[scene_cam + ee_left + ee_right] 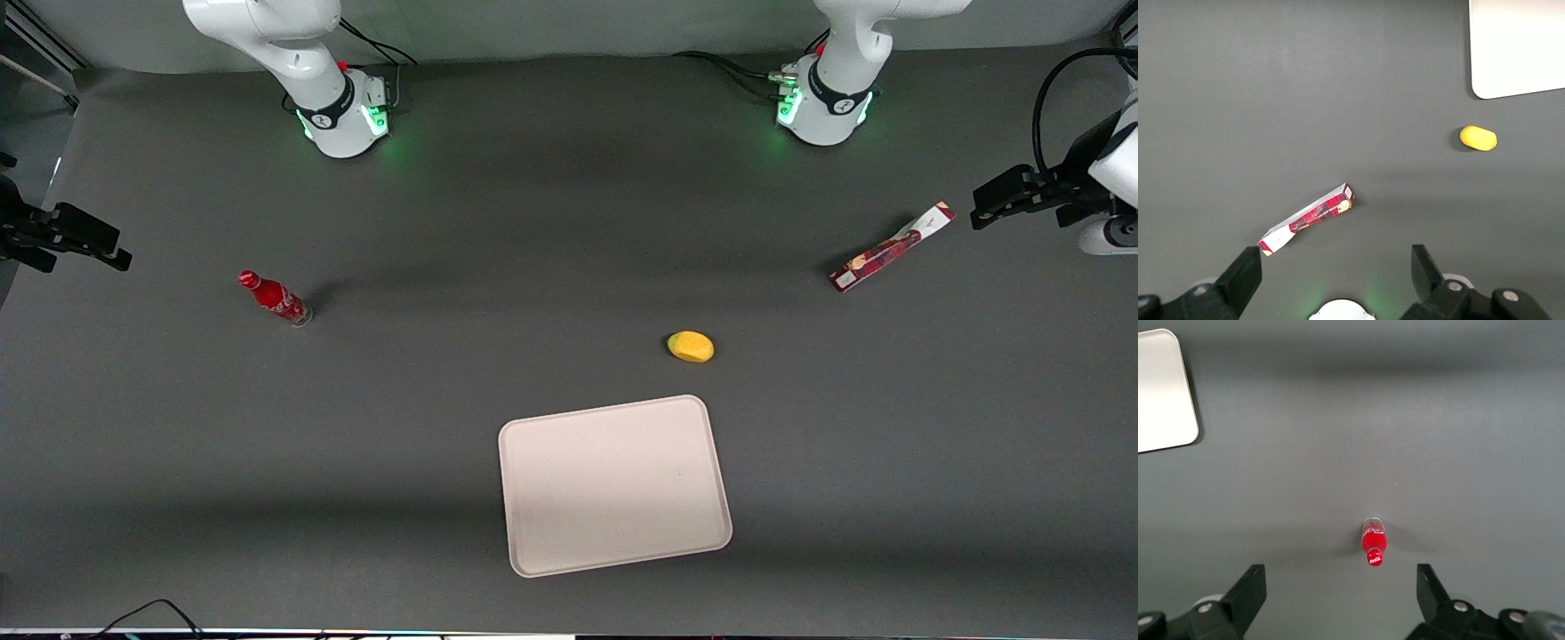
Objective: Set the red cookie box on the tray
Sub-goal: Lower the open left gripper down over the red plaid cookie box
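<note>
Gripper: the black two-finger gripper [1331,273] hovers high above the table, fingers spread wide, holding nothing.
Box: the long slim dark-red plaid cookie box [890,247] lies on the dark grey table toward the working arm's end.
Tray: the large pale beige rectangular tray [613,484] sits well apart, nearer the front camera.

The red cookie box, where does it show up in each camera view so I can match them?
Front view: the red cookie box lies flat on the table toward the working arm's end, near the open left tool.
Left wrist view: the box lies between the tool's fingers, well below them.
Right wrist view: not in it.
Shared landmark: the tray.
</note>
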Robot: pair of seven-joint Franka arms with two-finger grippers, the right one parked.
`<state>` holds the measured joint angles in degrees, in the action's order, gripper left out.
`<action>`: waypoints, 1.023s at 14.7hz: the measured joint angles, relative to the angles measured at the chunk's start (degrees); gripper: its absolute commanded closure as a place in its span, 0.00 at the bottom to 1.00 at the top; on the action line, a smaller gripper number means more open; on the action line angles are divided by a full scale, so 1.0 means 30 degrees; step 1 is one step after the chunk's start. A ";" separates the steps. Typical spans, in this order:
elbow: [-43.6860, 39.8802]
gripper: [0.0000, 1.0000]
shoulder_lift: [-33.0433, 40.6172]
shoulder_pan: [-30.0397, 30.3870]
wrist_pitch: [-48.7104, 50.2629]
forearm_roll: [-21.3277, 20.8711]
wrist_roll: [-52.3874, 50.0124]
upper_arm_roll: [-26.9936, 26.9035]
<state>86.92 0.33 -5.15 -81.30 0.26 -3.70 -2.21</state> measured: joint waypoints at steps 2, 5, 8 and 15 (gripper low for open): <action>-0.0132 0.00 -0.0139 0.0008 0.0330 0.0000 0.0000 -0.0048; -0.0180 0.00 -0.0149 0.0007 0.1024 -0.0003 0.0000 -0.0051; -0.0178 0.00 -0.0170 0.0009 0.1281 -0.0017 0.0000 -0.0099; 0.0919 0.00 0.0207 0.0117 0.2828 -0.1006 0.7642 -0.1826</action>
<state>89.68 0.95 -4.80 -72.81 -2.76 19.22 -7.69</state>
